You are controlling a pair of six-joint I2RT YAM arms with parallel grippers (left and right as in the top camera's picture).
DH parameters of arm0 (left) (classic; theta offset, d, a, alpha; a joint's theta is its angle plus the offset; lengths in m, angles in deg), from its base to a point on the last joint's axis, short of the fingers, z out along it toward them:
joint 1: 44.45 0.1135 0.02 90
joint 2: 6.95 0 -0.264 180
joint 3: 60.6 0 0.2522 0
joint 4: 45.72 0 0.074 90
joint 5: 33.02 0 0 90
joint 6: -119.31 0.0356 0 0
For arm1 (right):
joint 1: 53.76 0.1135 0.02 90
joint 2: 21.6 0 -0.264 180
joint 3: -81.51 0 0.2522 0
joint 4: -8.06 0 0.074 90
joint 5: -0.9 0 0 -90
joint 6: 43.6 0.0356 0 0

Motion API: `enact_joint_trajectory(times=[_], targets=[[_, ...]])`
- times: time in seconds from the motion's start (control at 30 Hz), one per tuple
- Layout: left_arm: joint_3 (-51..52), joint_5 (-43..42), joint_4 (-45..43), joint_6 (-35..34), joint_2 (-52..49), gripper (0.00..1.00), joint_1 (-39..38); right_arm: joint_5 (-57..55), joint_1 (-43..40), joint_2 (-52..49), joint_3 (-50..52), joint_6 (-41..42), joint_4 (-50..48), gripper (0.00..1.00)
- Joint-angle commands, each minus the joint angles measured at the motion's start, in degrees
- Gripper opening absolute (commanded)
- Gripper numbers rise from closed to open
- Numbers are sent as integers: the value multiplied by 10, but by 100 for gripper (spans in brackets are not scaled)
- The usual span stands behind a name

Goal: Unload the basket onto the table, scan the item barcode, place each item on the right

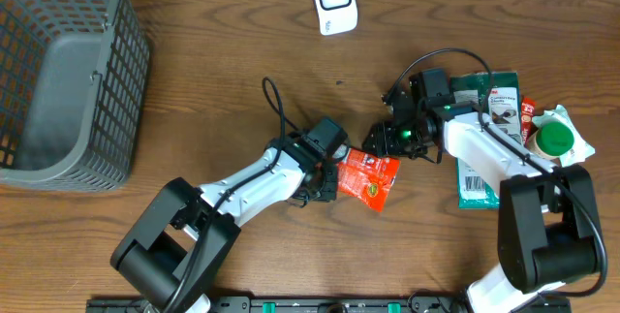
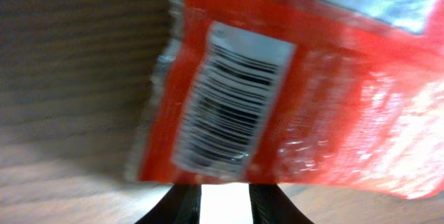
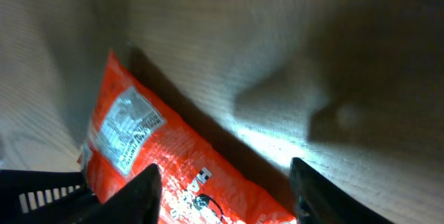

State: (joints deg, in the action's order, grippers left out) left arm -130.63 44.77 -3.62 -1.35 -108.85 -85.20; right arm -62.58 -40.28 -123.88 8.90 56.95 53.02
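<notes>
Left fingers (image 2: 182, 207) seemingly near-shut, right fingers (image 3: 137, 193) apart

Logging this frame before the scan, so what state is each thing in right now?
red packet: held at one edge, barcode label showing
left gripper: shut on the red packet
right gripper: open over the packet, holding nothing
white scanner: on the table, untouched
gray basket: upright, empty
green package: lying flat under the right arm
</notes>
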Motion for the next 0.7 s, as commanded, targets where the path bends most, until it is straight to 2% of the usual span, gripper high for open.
enact_joint_trajectory(times=[0.0,0.17,0.3,0.4,0.53,0.67], targets=[[5,10,-20,-10,-11,26,-4,38,9,-16,4,14,23,47],[5,54,-45,-9,-11,26,14,55,22,-14,4,14,82,46],[5,68,-63,7,-11,26,32,55,30,-14,4,-7,122,50],[2,67,-61,14,-10,27,45,54,28,-14,4,-20,118,53],[-42,67,11,60,-5,27,55,58,6,-14,4,-26,106,56],[-127,67,122,101,-3,26,65,140,-34,-14,4,-94,106,59]])
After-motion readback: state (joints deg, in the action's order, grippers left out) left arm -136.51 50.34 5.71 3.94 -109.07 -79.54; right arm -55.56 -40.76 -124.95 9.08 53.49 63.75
